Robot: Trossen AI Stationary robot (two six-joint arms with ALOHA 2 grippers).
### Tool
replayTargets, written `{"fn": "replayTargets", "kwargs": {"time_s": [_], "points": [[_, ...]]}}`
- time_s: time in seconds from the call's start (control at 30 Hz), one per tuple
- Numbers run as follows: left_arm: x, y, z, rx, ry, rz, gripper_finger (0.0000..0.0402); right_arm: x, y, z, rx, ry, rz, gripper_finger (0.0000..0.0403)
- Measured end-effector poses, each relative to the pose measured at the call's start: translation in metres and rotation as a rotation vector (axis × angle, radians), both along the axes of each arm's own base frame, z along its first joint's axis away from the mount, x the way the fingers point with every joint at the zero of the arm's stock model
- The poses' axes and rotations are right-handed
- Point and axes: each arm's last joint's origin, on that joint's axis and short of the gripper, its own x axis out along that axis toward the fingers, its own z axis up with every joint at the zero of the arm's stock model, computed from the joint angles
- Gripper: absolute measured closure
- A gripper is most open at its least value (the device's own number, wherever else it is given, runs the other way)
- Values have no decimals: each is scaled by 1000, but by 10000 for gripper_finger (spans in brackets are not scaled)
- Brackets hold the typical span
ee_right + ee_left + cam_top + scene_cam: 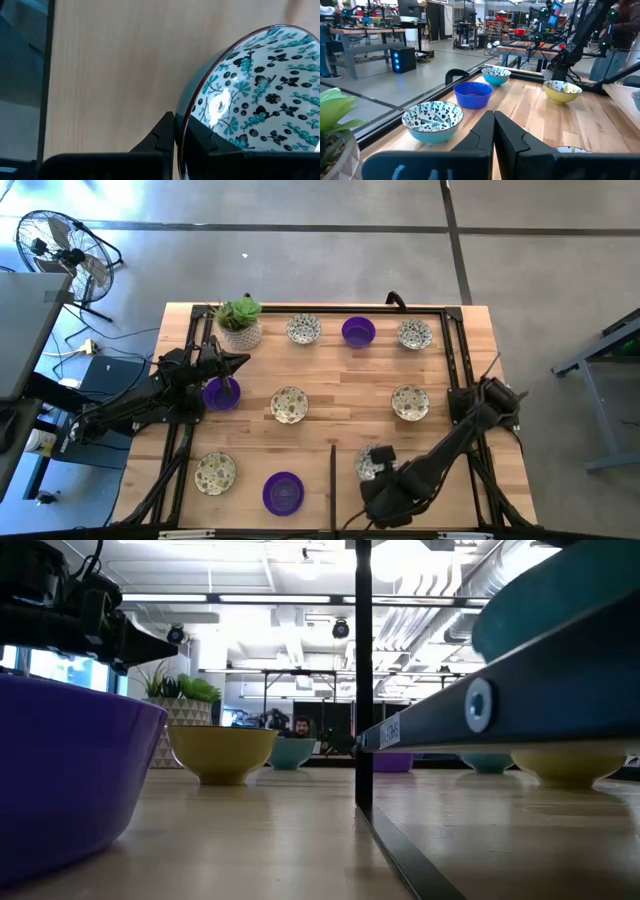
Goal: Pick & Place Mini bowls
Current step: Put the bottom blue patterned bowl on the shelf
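Several mini bowls stand on the wooden table (330,370): purple ones (358,331) (283,492) (221,393) and cream patterned ones (303,329) (414,333) (289,404) (410,402) (215,472). My right gripper (372,463) is near the table's front edge, pointing down, shut on one more patterned bowl (260,95). My left gripper (494,117) is shut and level at the table's left, beside the plant pot (240,325) and above a purple bowl, touching nothing. My right gripper pinches the patterned bowl's rim (181,131), one finger (202,140) inside the bowl and the other finger (162,134) on its outer wall. The fingers come from above, pointing down. The bowl hangs tilted from the fingers, its teal outer wall (545,600) above the tabletop.
A black frame (455,340) runs round the table's work area, with an upright post (363,680) near the front edge. The potted plant (335,115) stands at the far left corner. Bare wood lies between the bowl rows. A fan (60,245) stands on the floor beyond.
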Motion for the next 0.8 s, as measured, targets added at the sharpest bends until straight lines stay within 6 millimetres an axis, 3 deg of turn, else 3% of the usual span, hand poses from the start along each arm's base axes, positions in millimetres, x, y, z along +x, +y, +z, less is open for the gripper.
{"fn": "replayTargets", "kwargs": {"time_s": [0.2, 0.8], "points": [[0, 0, 0, 0, 0, 18, 401, 7, 13, 0, -23, -20, 87, 390], [0, 1, 0, 1, -3, 44, 401, 7, 29, 6, 72, -81, 62, 390]]}}
